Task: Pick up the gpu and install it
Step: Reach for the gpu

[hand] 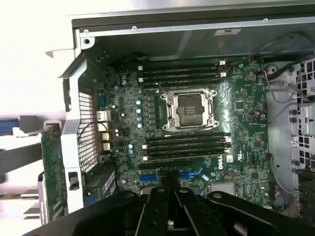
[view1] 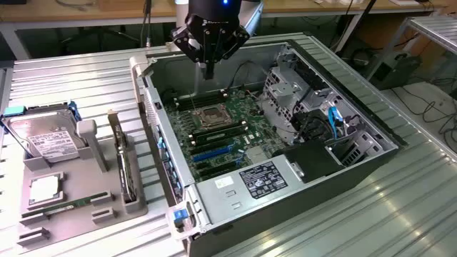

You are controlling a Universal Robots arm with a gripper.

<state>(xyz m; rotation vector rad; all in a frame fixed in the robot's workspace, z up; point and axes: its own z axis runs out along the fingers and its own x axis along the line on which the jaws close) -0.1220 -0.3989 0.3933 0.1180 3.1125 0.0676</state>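
The gripper [view1: 207, 75] was matte black, built of angular linked plates tapering to slim jaws, a blue light [view1: 225, 2] at twelve o'clock.

Arm [view1: 218, 9] vertical, pincer [view1: 207, 72] pointing straight down, closed tight, empty

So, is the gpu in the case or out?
Out: the slim black card with silver bracket stands on edge in the grey tray beside the open case.
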